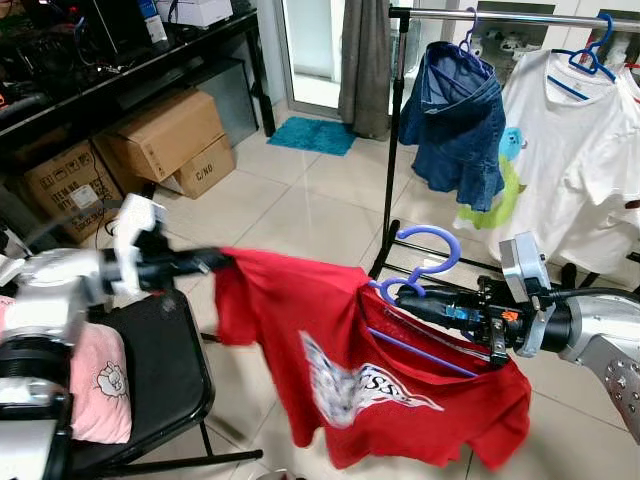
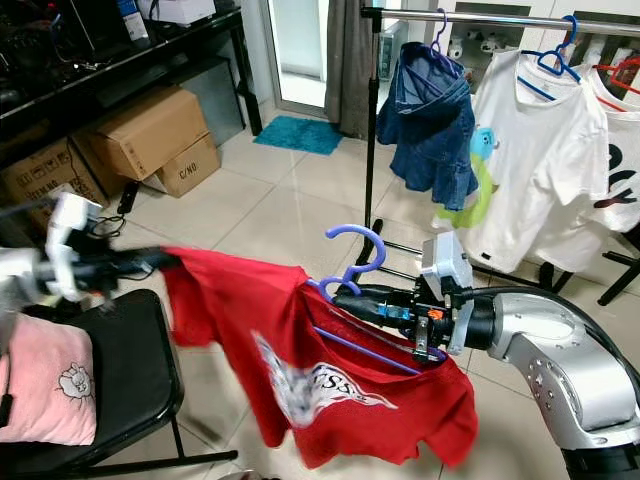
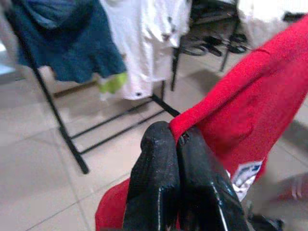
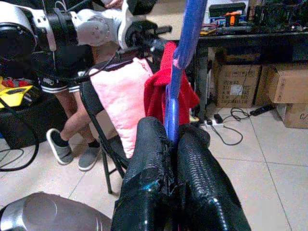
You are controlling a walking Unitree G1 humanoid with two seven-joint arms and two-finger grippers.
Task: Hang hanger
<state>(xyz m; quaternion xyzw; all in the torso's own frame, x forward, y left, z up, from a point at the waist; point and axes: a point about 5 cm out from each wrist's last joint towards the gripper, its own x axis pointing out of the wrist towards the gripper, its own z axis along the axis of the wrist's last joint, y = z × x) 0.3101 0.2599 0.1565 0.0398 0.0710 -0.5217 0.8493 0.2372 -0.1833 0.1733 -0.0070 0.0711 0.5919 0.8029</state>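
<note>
Both arms are chunky brushed-silver tubes with black joints. The right gripper has long textured black fingers, orange and blue bits by the wrist, plus a silver camera block.

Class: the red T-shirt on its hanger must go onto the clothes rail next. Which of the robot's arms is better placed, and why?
Right. The right gripper already clamps the blue hanger below its hook, on the side nearer the clothes rail. The left gripper only pinches the red T-shirt.

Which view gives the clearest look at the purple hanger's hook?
The left eye view: the purple hanger shows its whole curled hook above the red shirt, held by the right gripper. The right eye view shows the same. The right wrist view shows a blurred shaft between the fingers. The left wrist view shows the left gripper pinching cloth.
</note>
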